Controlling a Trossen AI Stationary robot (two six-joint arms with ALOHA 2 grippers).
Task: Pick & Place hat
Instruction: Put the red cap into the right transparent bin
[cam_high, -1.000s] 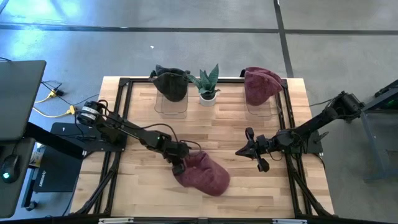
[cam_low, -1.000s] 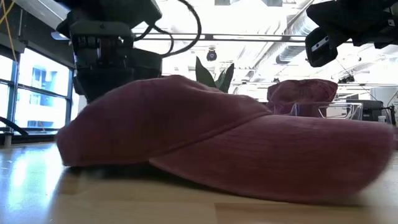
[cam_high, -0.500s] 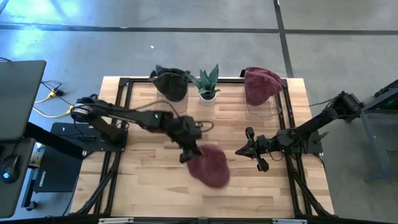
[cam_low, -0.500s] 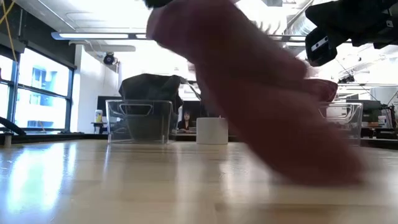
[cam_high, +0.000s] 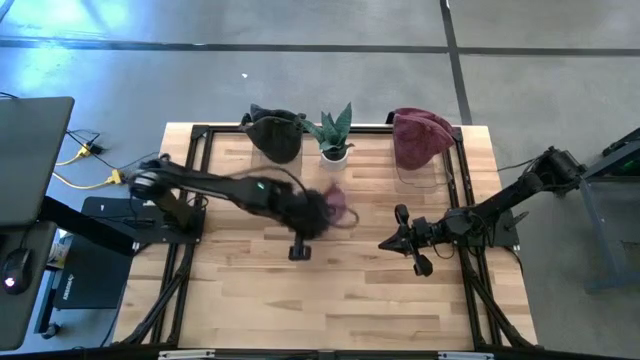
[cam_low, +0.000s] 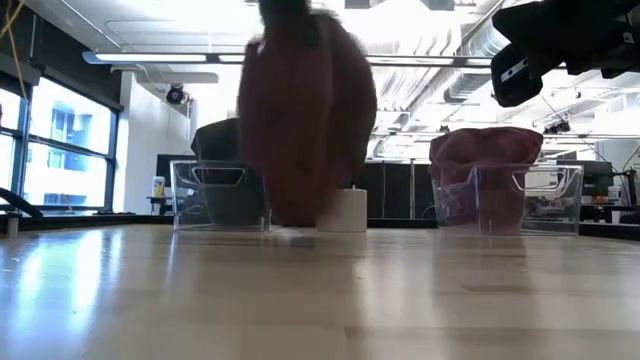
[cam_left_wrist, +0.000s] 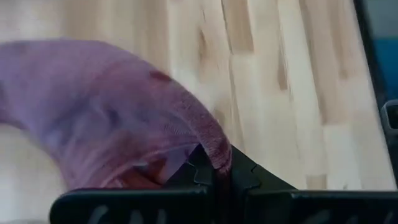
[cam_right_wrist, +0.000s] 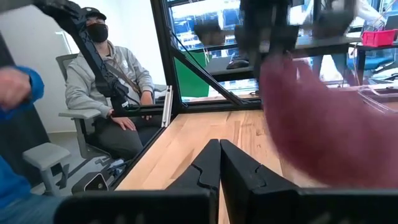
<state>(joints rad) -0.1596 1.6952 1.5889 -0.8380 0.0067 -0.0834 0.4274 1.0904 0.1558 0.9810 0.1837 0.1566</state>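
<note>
The left gripper (cam_high: 313, 215), clamped shut on the red hat (cam_low: 305, 120), has swung it off the table (cam_high: 400, 300) to mid-frame, so placing remains.

Your wooden table (cam_high: 250, 290) carries two clear bins (cam_low: 220, 195) (cam_low: 510, 195) and a potted plant (cam_high: 333, 135) between them.
</note>
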